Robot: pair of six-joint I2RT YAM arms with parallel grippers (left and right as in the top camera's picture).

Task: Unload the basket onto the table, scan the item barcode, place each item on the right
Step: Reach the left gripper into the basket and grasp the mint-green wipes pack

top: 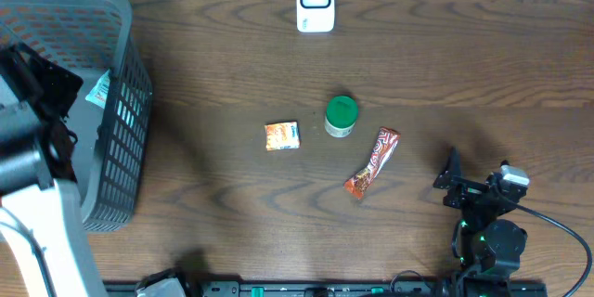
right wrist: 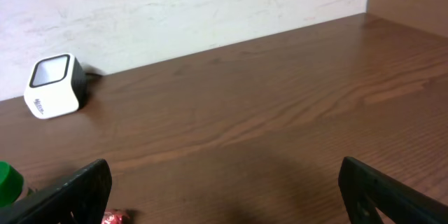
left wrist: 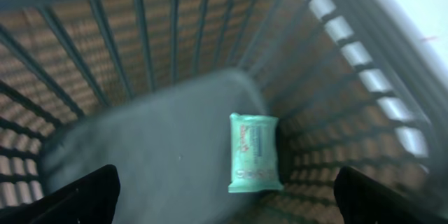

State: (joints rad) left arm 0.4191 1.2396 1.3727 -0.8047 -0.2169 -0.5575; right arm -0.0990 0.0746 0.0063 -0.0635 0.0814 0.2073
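Left tool (left wrist: 227, 199) spread wide, flat mint-green packet (left wrist: 255, 152) on basket (left wrist: 140, 42) floor

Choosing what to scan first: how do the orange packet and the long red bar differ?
The orange packet is short and squarish; the red bar is long and narrow. The packet lies nearly square to the table edge; the bar lies diagonally. The packet is left of the green-lidded jar, the bar to its right. Both lie flat on the table.
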